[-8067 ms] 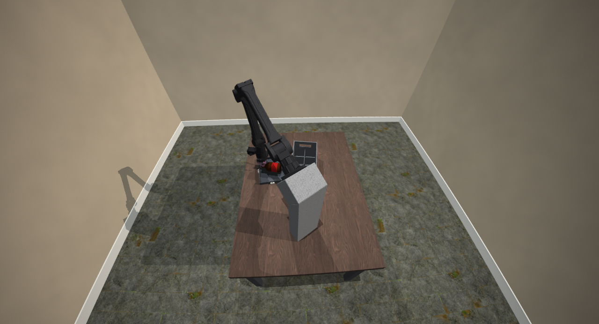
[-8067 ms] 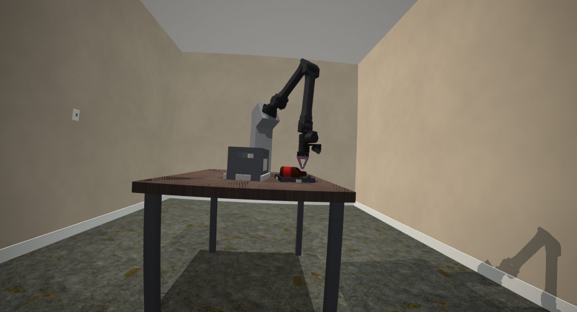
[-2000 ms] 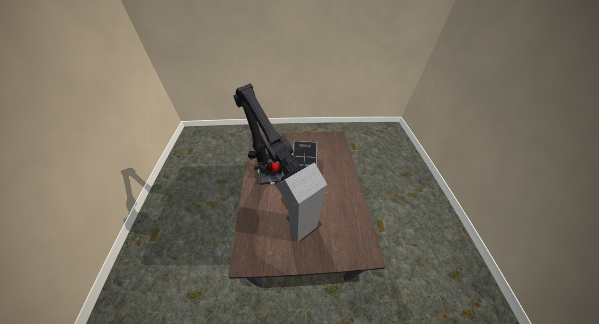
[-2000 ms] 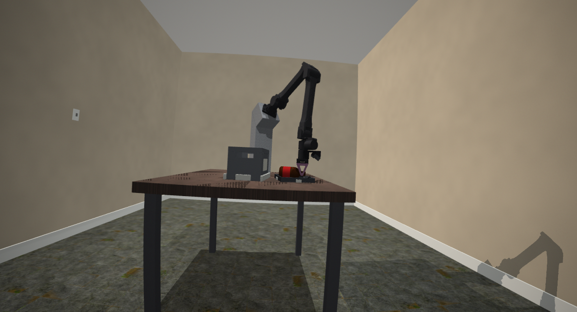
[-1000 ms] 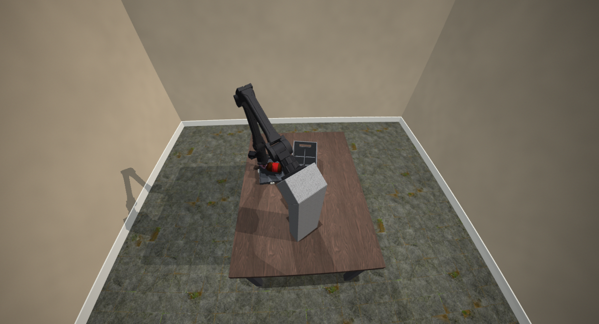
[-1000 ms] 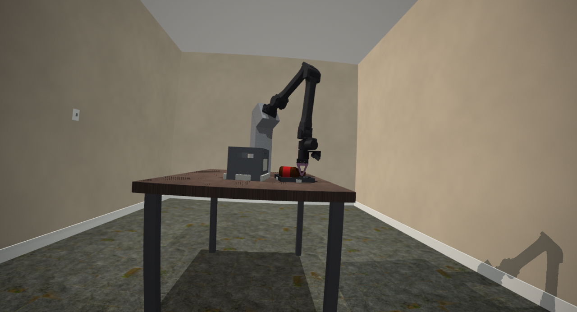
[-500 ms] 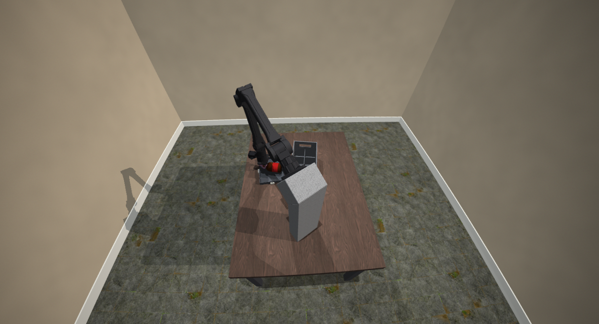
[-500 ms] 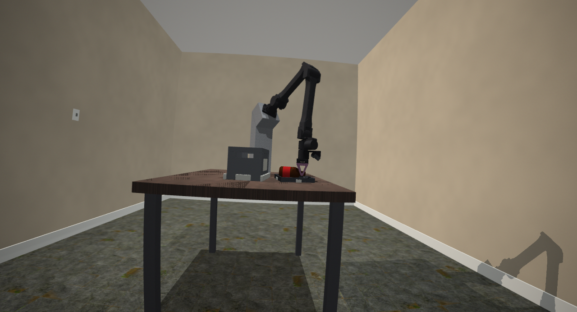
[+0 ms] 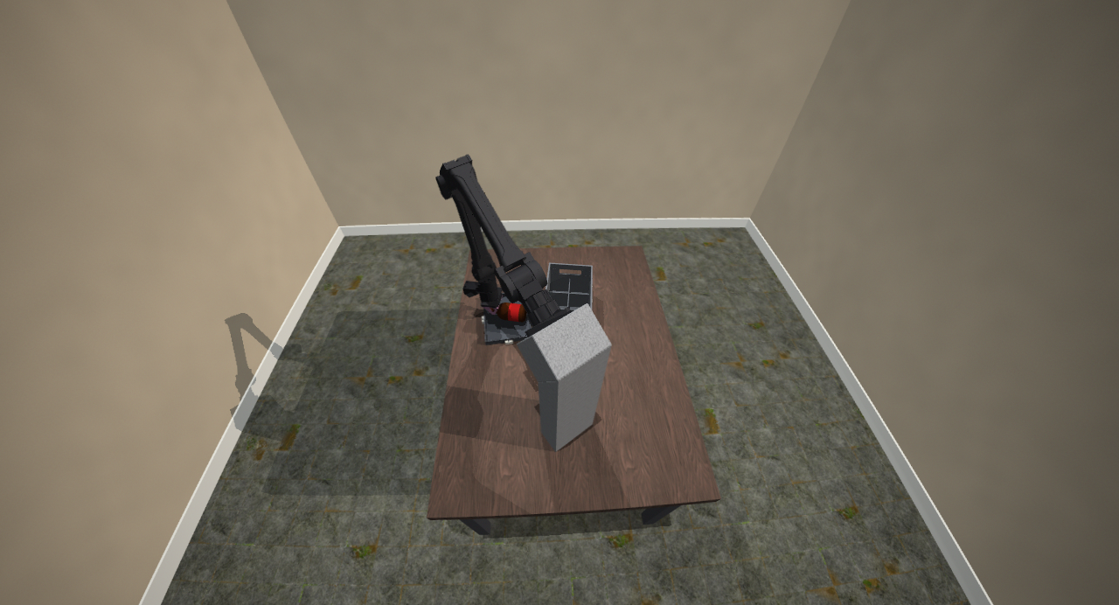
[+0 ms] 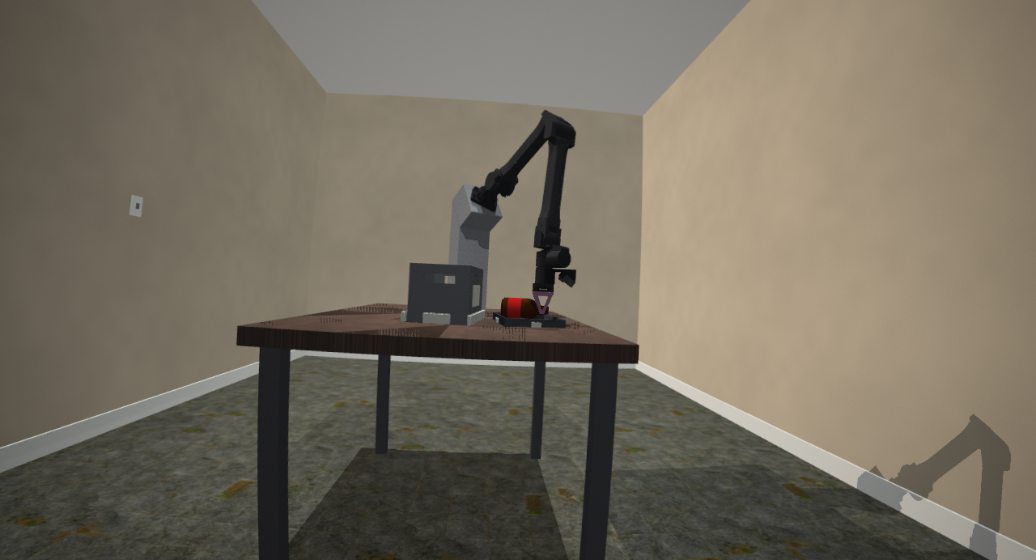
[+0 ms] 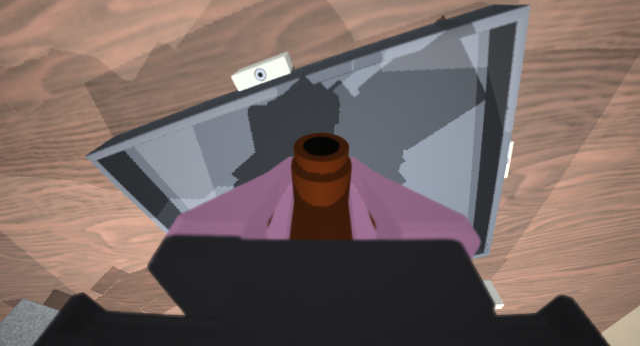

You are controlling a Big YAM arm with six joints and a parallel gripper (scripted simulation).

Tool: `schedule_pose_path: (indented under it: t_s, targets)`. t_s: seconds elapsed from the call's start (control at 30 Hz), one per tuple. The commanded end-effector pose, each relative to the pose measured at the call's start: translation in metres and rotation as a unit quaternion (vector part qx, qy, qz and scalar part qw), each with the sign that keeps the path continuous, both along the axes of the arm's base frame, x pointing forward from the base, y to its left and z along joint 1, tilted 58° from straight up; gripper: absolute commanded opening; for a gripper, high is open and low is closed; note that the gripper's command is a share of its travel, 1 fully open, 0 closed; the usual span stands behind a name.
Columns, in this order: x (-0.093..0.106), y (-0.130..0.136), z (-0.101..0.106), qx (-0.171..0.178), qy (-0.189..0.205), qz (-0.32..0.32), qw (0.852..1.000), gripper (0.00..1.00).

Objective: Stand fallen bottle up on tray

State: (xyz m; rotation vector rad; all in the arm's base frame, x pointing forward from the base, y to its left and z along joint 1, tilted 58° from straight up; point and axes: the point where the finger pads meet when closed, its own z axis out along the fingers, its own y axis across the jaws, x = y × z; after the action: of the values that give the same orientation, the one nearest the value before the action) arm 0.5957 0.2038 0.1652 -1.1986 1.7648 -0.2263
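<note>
Clamped on the neck of the brown bottle (image 9: 512,312) (image 10: 515,307) (image 11: 321,191), the hand (image 9: 491,312) (image 10: 541,311) (image 11: 321,166) points down, its pink fingers parted only by the neck's width; the bottle lies on its side over the tray (image 9: 500,341) (image 10: 532,320) (image 11: 517,51), its red band toward the crate (image 9: 570,264) (image 10: 438,296). Much is covered: the wrist view shows the mouth and neck, but the black hand body hides the rest of the bottle and the near part of the tray; from above, the arm (image 9: 484,218) (image 10: 554,187) masks part of the tray and the crate's near side, so its compartments cannot be fully counted; whether the bottle touches the tray floor is too small to tell. By count: one bottle, one tray, one crate, one arm on one grey pedestal (image 9: 574,398) (image 10: 456,231), all on one counter (image 9: 641,413) (image 10: 435,339) (image 11: 100,16); three white blocks (image 11: 261,72) show around the tray in the wrist view, two of them partly hidden; tray and crate look level, apart from each other.
</note>
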Motion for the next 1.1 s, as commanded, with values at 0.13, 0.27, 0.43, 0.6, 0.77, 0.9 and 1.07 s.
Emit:
schedule_pose_path:
  t_s: [0.13,0.27,0.43,0.6,0.77,0.9,1.07]
  targets:
    - [-0.009,-0.009,0.016,0.001,-0.006,-0.003,1.0,0.0]
    - [-0.012,-0.012,0.018,0.0,-0.007,-0.004,1.0,0.0]
    - [-0.016,-0.015,0.021,-0.001,-0.007,-0.005,1.0,0.0]
    - [-0.02,-0.016,0.023,-0.001,-0.007,-0.005,1.0,0.0]
    - [-0.026,-0.019,0.027,-0.002,-0.008,-0.004,1.0,0.0]
    - [-0.031,-0.021,0.03,-0.003,-0.008,-0.004,1.0,0.0]
    - [-0.035,-0.023,0.033,-0.003,-0.008,-0.004,1.0,0.0]
